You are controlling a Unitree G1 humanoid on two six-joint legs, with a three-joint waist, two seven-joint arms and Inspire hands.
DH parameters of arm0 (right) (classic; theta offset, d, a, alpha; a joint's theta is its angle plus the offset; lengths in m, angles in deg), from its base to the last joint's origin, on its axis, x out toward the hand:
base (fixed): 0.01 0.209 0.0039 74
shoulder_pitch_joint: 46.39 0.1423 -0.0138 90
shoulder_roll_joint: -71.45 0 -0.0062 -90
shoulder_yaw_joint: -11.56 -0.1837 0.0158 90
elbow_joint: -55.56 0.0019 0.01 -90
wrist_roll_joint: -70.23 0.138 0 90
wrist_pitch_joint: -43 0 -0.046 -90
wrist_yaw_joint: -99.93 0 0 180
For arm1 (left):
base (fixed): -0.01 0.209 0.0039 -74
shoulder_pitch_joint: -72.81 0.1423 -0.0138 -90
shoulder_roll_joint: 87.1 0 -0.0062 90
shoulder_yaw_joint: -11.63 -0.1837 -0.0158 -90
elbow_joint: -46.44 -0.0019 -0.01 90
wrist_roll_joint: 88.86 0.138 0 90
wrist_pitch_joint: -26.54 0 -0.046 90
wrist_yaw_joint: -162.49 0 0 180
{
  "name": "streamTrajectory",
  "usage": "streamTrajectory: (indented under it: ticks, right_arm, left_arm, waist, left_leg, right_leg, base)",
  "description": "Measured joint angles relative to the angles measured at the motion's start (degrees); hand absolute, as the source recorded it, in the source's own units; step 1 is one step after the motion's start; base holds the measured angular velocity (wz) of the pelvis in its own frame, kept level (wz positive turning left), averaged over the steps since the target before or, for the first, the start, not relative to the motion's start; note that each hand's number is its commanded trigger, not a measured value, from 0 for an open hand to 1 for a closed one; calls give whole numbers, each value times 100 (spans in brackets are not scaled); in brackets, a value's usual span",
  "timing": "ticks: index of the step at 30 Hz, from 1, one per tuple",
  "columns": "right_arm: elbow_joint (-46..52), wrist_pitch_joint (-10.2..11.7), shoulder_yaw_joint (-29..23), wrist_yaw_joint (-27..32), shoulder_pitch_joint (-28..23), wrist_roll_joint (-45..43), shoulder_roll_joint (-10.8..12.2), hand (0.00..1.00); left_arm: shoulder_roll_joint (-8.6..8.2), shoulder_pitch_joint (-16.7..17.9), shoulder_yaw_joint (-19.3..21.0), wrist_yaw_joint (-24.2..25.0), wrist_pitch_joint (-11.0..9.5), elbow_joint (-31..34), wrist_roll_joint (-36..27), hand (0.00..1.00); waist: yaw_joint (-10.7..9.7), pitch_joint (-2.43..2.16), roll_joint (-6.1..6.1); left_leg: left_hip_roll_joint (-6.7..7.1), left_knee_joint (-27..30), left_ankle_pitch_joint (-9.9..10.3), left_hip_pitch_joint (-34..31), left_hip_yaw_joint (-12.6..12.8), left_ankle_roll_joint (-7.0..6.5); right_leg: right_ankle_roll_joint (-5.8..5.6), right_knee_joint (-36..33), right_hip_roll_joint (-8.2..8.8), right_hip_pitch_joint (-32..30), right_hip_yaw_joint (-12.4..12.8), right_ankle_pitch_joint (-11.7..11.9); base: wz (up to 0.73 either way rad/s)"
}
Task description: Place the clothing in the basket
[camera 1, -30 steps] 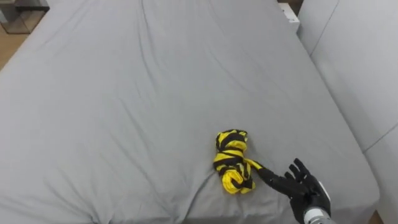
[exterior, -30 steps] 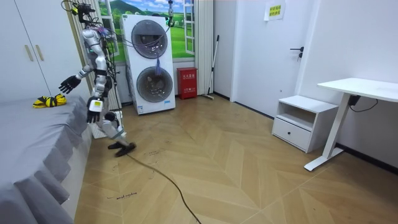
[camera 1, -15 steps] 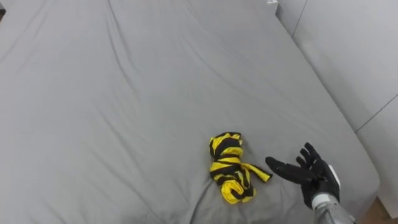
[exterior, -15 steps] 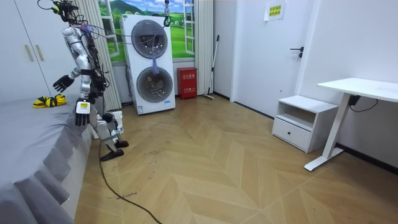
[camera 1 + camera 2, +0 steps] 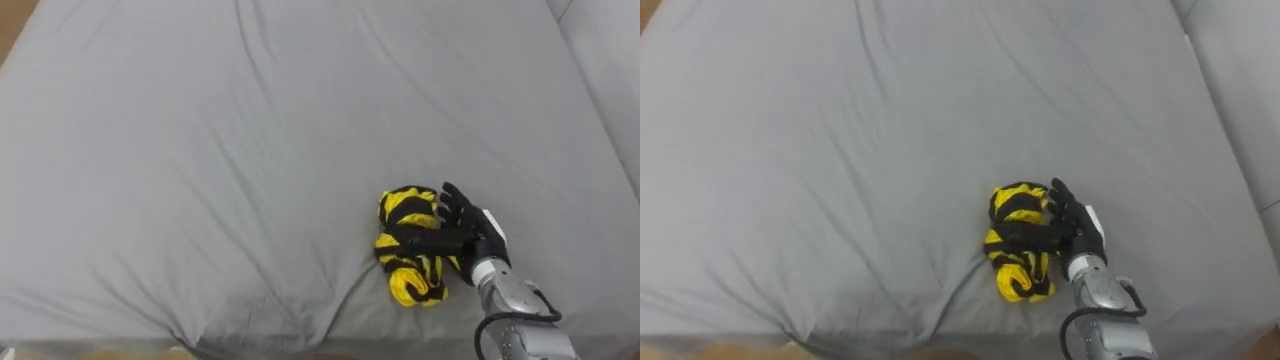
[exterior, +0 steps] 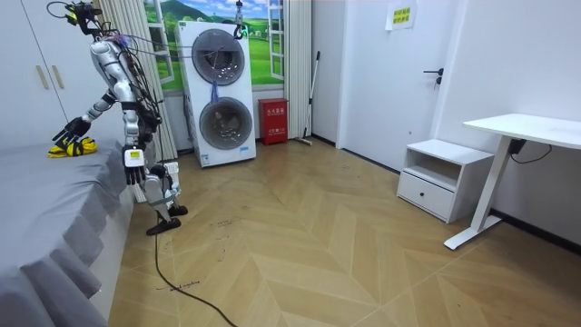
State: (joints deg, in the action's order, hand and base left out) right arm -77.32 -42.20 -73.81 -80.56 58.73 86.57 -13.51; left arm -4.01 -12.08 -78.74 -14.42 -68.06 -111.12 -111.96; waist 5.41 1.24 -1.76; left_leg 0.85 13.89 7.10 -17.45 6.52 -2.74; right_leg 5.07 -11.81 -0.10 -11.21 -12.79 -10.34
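A yellow-and-black striped cloth bundle (image 5: pixel 408 262) (image 5: pixel 1015 250) lies crumpled on the grey bed sheet (image 5: pixel 200 150), close to the bed's near edge. My right hand (image 5: pixel 474 229) (image 5: pixel 1082 228) rests against the bundle's right side. Its fingers are spread straight and its thumb lies across the cloth, so the hand is open. In the room view I stand beside the bed (image 6: pixel 45 200), leaning with the right arm stretched to the cloth (image 6: pixel 80 148). My left hand (image 6: pixel 133 162) hangs at my side.
A white wardrobe borders the bed on the right. The bed's near edge runs along the bottom of the eye views. Behind me stand stacked washing machines (image 6: pixel 222 91) and a red box (image 6: pixel 273 121) on the wooden floor.
My right hand has moved left from beside the bundle onto it, the thumb now across the cloth. I have leaned further over the bed, and the eye views have shifted.
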Motion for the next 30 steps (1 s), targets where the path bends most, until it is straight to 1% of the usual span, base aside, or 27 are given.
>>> streamTrajectory:
  ticks: [1,2,4,6,8,10,11,12,13,14,16,20,21,23,25,27,30]
  right_arm:
    - [-23,-7,130,-21,17,-75,1,0]
    - [-62,-11,206,-38,23,-92,2,0]
    - [-347,-30,414,-99,70,-91,7,0]
    - [-529,-41,461,-92,86,-104,8,0]
    - [-704,-30,480,-94,170,-104,2,0]
    - [-1074,69,479,-89,311,-116,12,0]
    - [-1118,75,476,-81,324,-131,14,0]
    - [-1237,115,470,-43,361,-223,32,68]
    - [-1353,165,447,14,407,-321,51,100]
    - [-1407,174,420,37,429,-337,59,100]
    - [-1789,273,409,120,552,-296,47,100]
    - [-2058,281,238,327,639,-250,-24,100]
    - [-2180,281,121,370,648,-249,-40,100]
    - [-2382,280,51,408,668,-227,-102,100]
    - [-2526,265,-114,420,693,-195,-178,100]
    - [-2593,256,-173,420,698,-82,-240,100]
    - [-2608,154,-291,430,685,-15,-287,100]
  left_arm:
    - [19,-17,-25,-1,5,-1,-26,0]
    - [26,-26,-57,-2,11,-1,-56,0]
    - [60,-106,-251,-10,32,-4,-132,0]
    - [69,-181,-345,-13,28,-56,-138,0]
    - [95,-236,-436,-22,25,-130,-184,0]
    - [101,-284,-494,-40,27,-176,-231,0]
    - [101,-289,-495,-44,27,-176,-229,0]
    - [101,-294,-494,-64,31,-176,-229,0]
    - [99,-307,-499,-107,33,-176,-230,0]
    - [99,-314,-508,-128,35,-175,-230,0]
    - [97,-309,-548,-177,44,-173,-240,0]
    - [93,-312,-547,-249,45,-145,-252,0]
    - [87,-312,-541,-249,47,-144,-252,0]
    - [79,-312,-540,-249,47,-137,-248,0]
    - [79,-315,-538,-244,53,-137,-233,0]
    - [79,-315,-538,-231,70,-142,-232,0]
    - [82,-315,-532,-224,123,-162,-214,0]
  waist:
    - [9,8,-18]
    - [18,6,-21]
    - [82,6,-22]
    - [132,8,-23]
    - [118,11,-29]
    - [106,15,-37]
    - [106,17,-39]
    - [89,18,-40]
    - [50,18,-41]
    - [36,19,-42]
    - [-15,21,-47]
    - [-23,20,-41]
    - [-13,21,-38]
    - [-11,29,-17]
    - [-12,39,26]
    - [-14,32,70]
    - [-24,20,98]
  left_leg:
    - [2,0,-2,-23,10,-2]
    - [2,-1,-2,-24,16,-3]
    - [2,-9,-2,-24,27,-3]
    - [-1,-18,-2,-28,36,-3]
    - [-1,-21,-2,-39,35,-3]
    - [0,-29,-3,-40,36,-5]
    - [1,-29,-4,-43,34,-6]
    - [5,-27,-4,-58,17,-6]
    - [14,-16,-9,-90,-28,-10]
    - [17,-20,-18,-103,-39,-14]
    - [24,-20,-24,-119,-57,-18]
    - [52,-12,-38,-181,-118,-38]
    - [63,-15,-44,-190,-138,-44]
    - [79,-23,-49,-197,-164,-53]
    - [90,-36,-54,-212,-167,-62]
    - [95,-42,-54,-221,-169,-64]
    - [94,-58,-58,-246,-155,-69]
  right_leg:
    - [-2,-10,2,-34,15,1]
    - [-2,-18,3,-44,23,2]
    - [-5,-44,6,-68,34,3]
    - [-5,-79,11,-94,29,3]
    - [-5,-80,12,-106,7,3]
    - [-5,-80,15,-107,-2,3]
    - [-5,-79,15,-107,-9,3]
    - [-5,-76,15,-109,-18,3]
    - [-5,-74,18,-117,-45,3]
    - [-5,-76,23,-124,-70,3]
    - [-5,-80,35,-134,-132,3]
    - [-6,-77,49,-171,-163,3]
    - [-11,-74,53,-177,-170,6]
    - [-24,-71,61,-180,-181,7]
    - [-40,-68,72,-198,-180,12]
    - [-47,-67,76,-209,-180,16]
    - [-48,-69,76,-255,-161,17]
  base:
    - [-4]
    - [-5]
    - [-4]
    - [0]
    - [0]
    - [0]
    - [4]
    - [11]
    - [14]
    - [15]
    - [9]
    - [9]
    - [9]
    - [6]
    - [0]
    - [0]
    - [-3]
